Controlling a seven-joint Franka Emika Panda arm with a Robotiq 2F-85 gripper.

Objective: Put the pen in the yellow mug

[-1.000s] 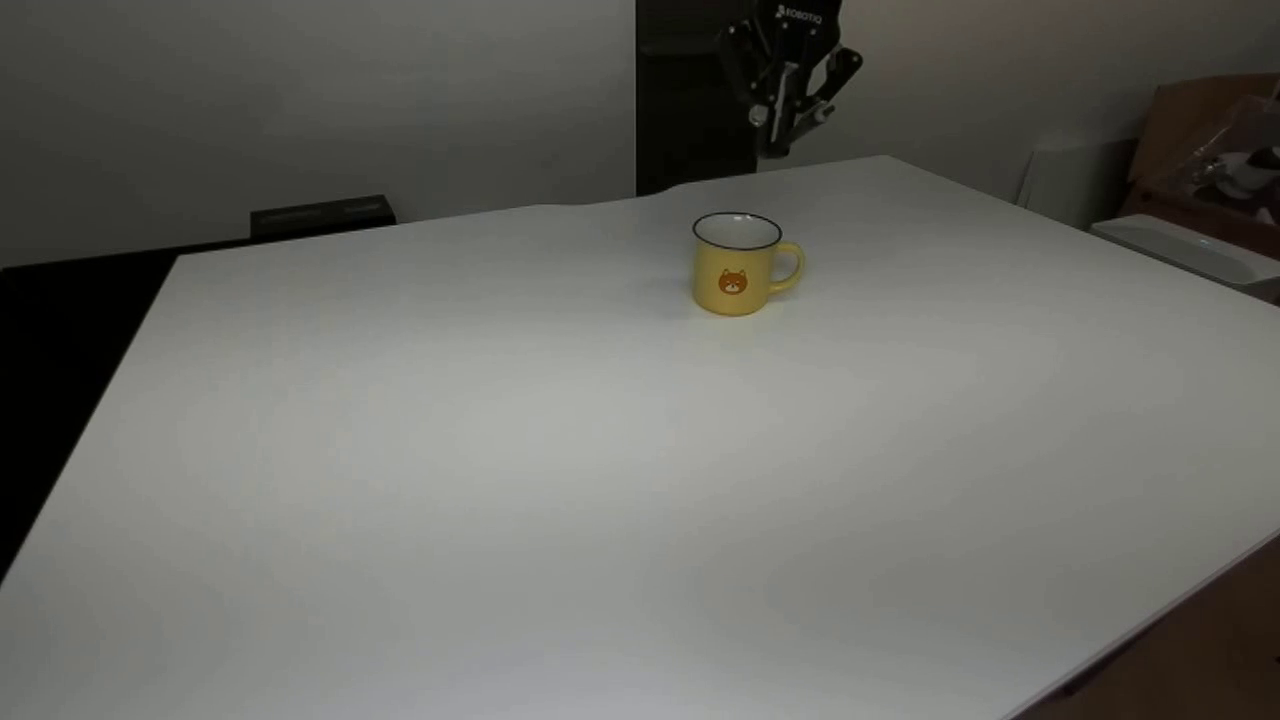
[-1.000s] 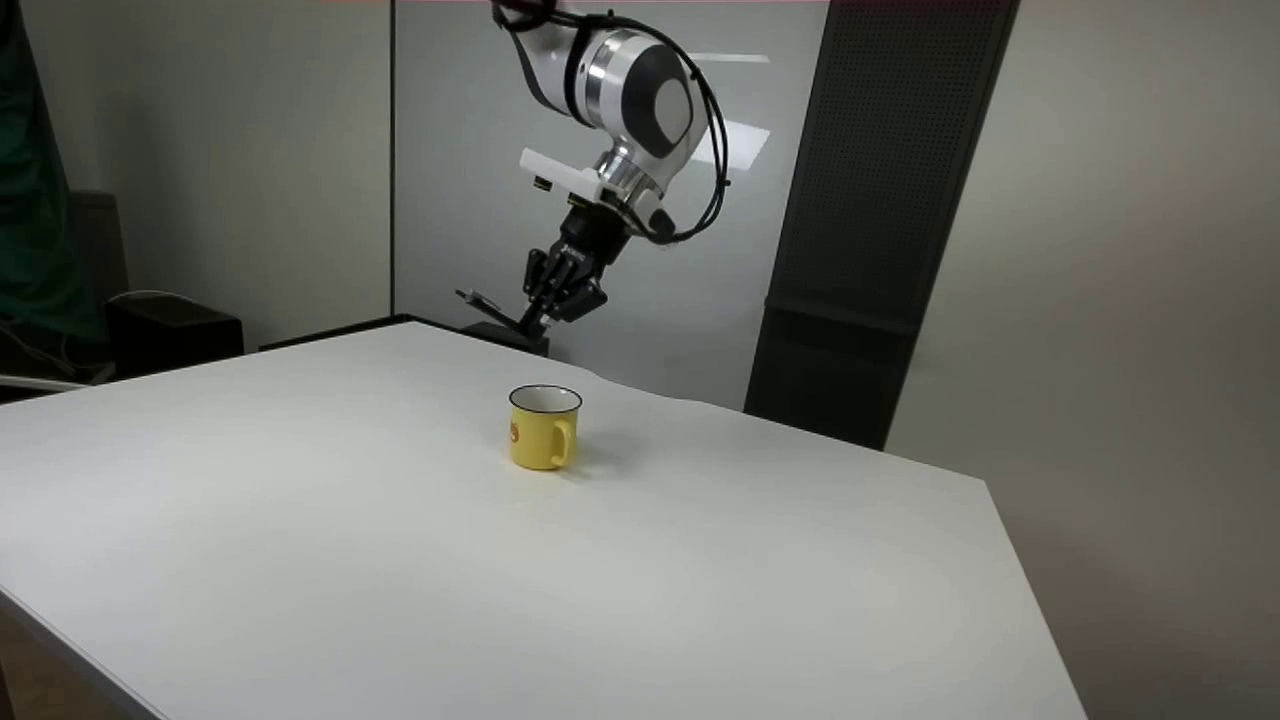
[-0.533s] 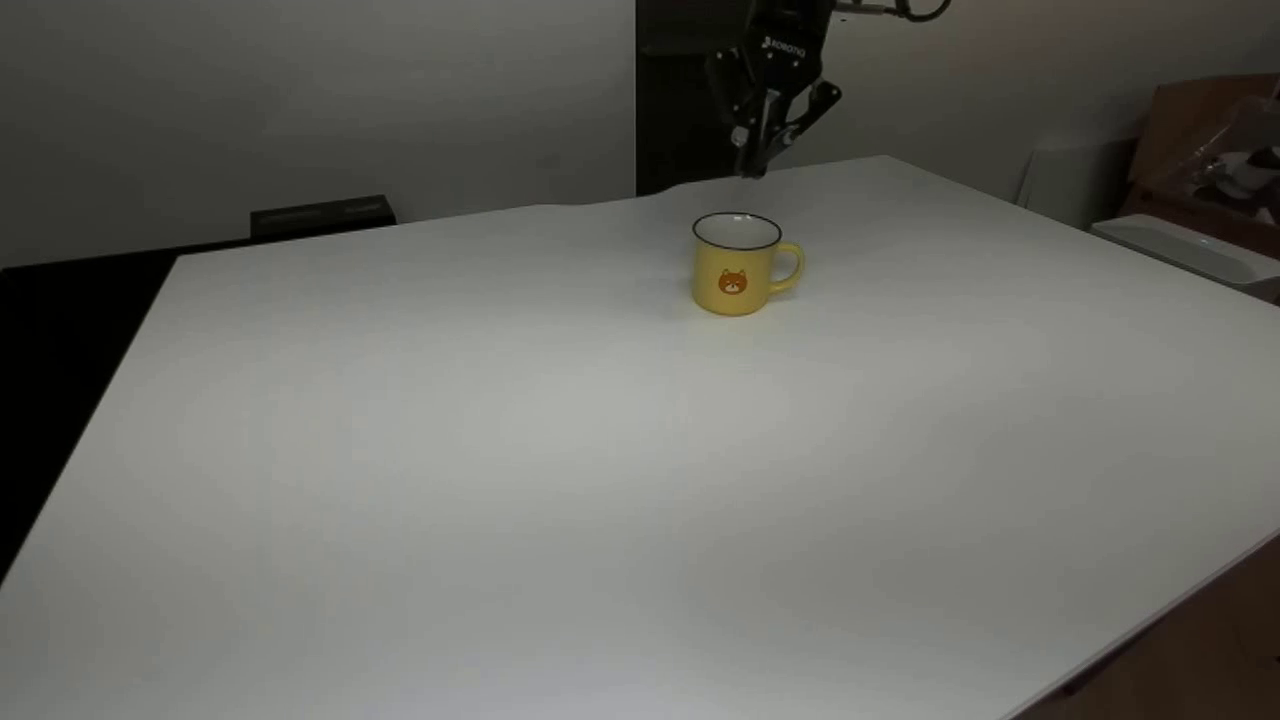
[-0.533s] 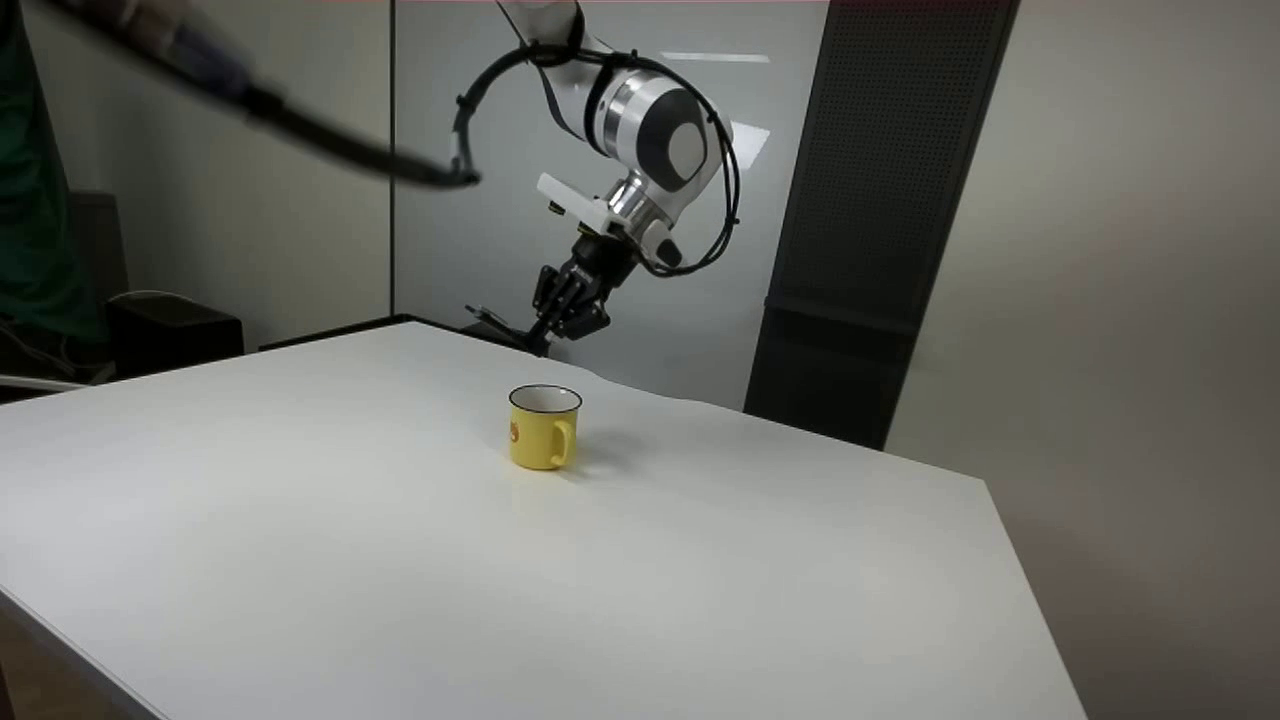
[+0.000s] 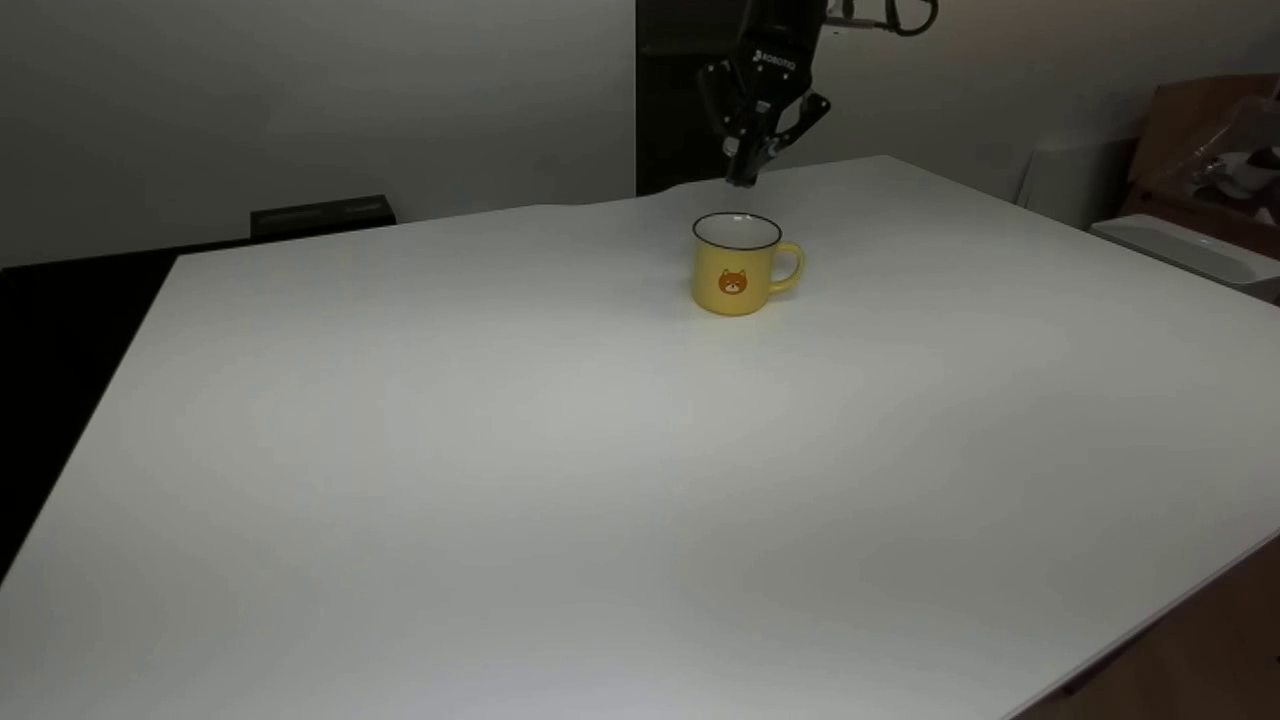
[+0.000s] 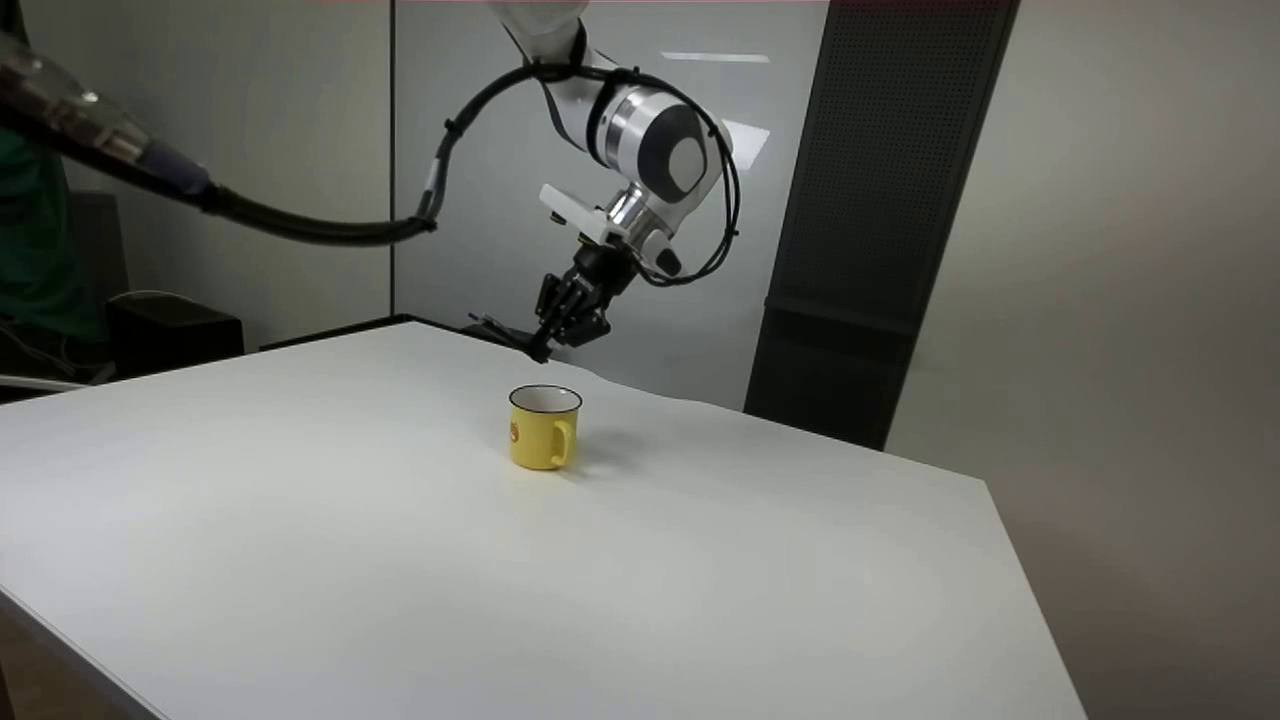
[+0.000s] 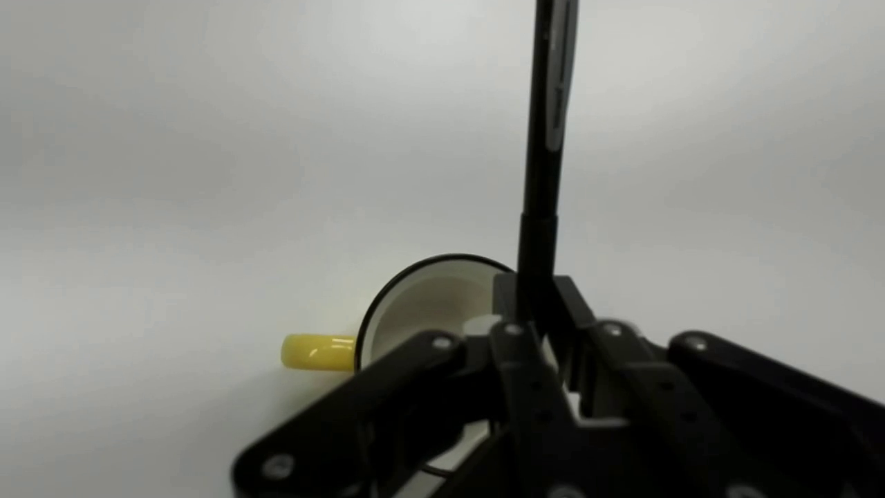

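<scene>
The yellow mug (image 5: 733, 285) stands upright on the white table in both exterior views (image 6: 538, 442), with an orange animal face on its front. My gripper (image 5: 744, 178) is above the table, behind the mug and a little higher than its rim. In an exterior view the gripper (image 6: 540, 350) is shut on one end of the black pen (image 6: 500, 332), which sticks out sideways, tilted up. In the wrist view the pen (image 7: 543, 166) points up from the fingertips (image 7: 536, 297). The mug (image 7: 318, 351) lies below, its opening partly hidden by the fingers.
The white table (image 5: 480, 480) has its far edge behind the mug. A thick black cable (image 6: 320, 230) hangs at the upper left. A dark box (image 5: 322, 214) sits beyond the far edge. A cardboard box (image 5: 1180, 140) and a white tray-like object (image 5: 1185, 248) are at the right.
My gripper has moved down toward the mug with the pen held in it, shifting left in an exterior view. The arm's cable has come into view. The mug has not moved.
</scene>
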